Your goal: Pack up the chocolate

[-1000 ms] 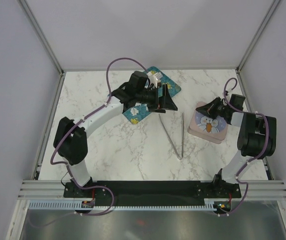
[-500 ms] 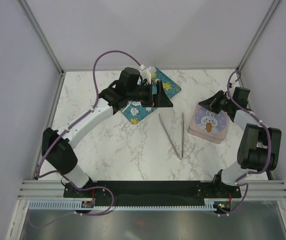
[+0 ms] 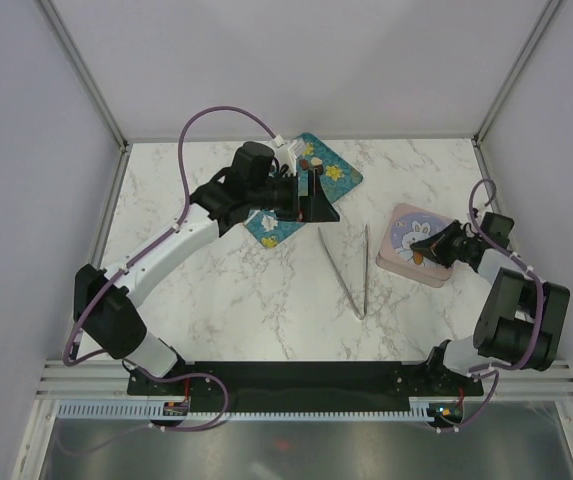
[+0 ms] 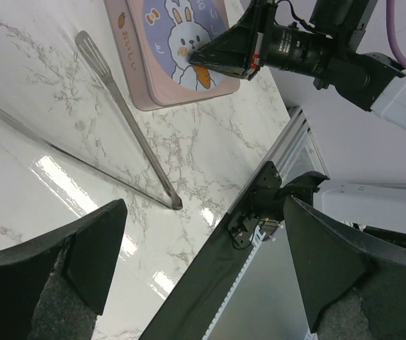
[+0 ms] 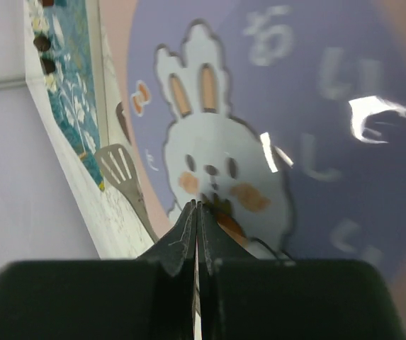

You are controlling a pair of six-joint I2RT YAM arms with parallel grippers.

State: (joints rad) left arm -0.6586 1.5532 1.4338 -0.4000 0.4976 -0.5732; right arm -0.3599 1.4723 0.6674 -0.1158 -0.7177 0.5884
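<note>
One tongs (image 3: pixel 365 270), one pink tin (image 3: pixel 404 262), one teal tray (image 3: pixel 342 176). Left claw (image 4: pixel 204 205) apart; right claw (image 5: pixel 197 207) together.

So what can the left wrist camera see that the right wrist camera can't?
Only the left wrist camera shows the whole tongs, the open left hand and the black rail. Only the right wrist camera shows the teal tray with little chocolates on it. Both show the pink rabbit box, one flat tip of the tongs, and the right hand, shut, over the box.
</note>
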